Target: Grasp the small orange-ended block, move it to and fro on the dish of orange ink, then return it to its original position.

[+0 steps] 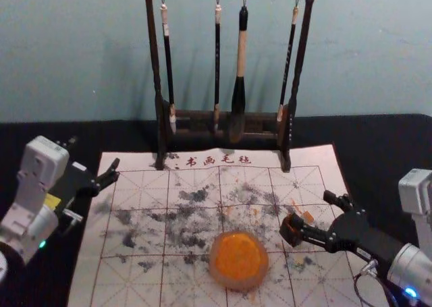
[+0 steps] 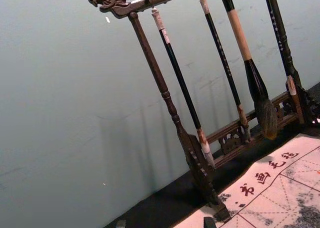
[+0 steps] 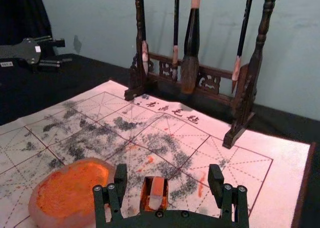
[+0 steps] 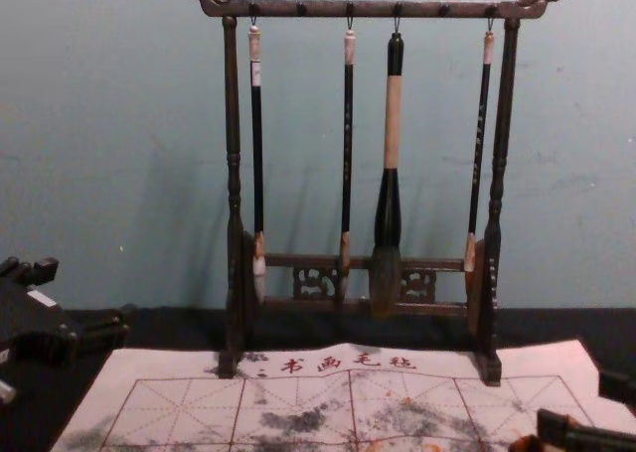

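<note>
Small brown rectangular block with an orange end [image 3: 154, 192] sits right of the round, pale dish of orange ink [image 1: 238, 260], before the spread black right gripper [image 3: 167, 172]. Grasping seems in hand; next, centre and close. Black left gripper [image 1: 94, 154], spread, idles beyond the dish's left.

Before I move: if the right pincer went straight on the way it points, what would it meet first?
Most likely the block: in the right wrist view it shows between the open fingers of the right pincer. Depth is unclear, so the pincer might pass just over it.
</note>
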`<control>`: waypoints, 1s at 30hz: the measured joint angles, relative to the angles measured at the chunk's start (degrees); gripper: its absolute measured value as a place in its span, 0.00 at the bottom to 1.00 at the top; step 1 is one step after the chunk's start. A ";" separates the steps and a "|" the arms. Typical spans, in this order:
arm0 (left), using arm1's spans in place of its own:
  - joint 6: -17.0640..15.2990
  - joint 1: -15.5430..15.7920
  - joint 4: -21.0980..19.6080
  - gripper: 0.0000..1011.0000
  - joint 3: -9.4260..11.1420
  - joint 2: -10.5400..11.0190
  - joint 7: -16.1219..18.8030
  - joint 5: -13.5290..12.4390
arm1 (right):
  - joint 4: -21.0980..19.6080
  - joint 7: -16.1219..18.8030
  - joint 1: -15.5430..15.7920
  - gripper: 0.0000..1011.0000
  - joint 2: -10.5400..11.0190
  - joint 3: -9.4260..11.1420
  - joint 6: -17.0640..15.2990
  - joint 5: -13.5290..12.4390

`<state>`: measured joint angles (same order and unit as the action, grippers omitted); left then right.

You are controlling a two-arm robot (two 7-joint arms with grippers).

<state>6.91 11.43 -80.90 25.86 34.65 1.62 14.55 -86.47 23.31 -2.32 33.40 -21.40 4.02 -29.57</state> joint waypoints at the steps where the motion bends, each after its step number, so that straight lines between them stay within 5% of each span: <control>1: 0.00 0.00 0.00 0.99 0.00 0.00 0.00 0.00 | 0.19 0.17 -0.09 0.99 -0.10 0.00 -0.14 0.01; 30: 0.00 0.00 0.00 0.99 0.00 0.00 0.00 0.00 | 3.74 4.21 -1.72 0.99 -3.08 1.12 -4.36 1.83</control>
<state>6.91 11.43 -80.90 25.86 34.64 1.62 14.55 -82.73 27.53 -4.04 30.31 -20.28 -0.34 -27.74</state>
